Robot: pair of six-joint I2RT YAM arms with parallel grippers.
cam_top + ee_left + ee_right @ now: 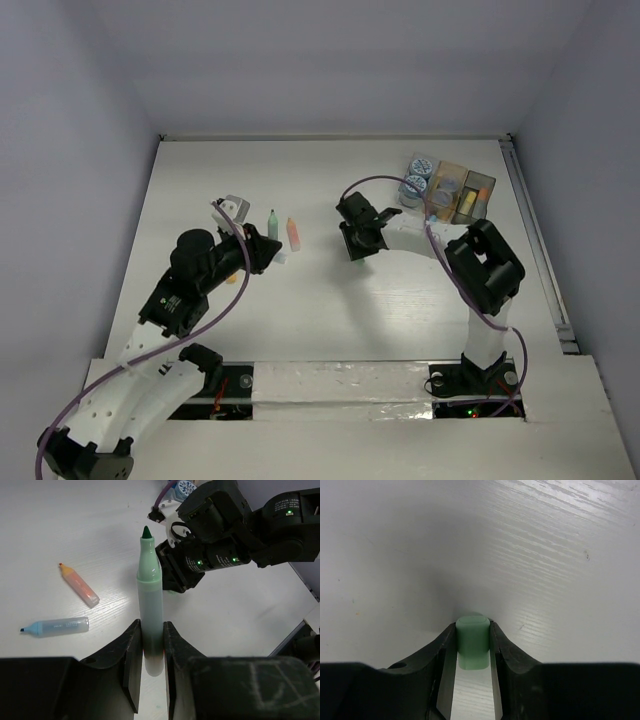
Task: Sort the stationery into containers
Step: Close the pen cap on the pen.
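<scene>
Both pincers were busy. My left pincer (pixel 150 632) was squeezed shut on the long pale green plastic marker (pixel 149 587). It held the marker near its back end, and the dark pointy tip stuck out bare. The marker looked light and hard, but smooth and a bit slippery. I think the middle of its fat body was the best place to hold it. On the white table (pixel 240 625) near it lay a see-through blue marker (pixel 55 626) and an orange marker (pixel 80 585). My right pincer (pixel 472 627) was pinching a short pale green plastic stub (pixel 472 645), maybe the cap, low over the table. The amber see-through box (pixel 455 168) and the grey see-through box (pixel 485 185) sat far off to the right.
</scene>
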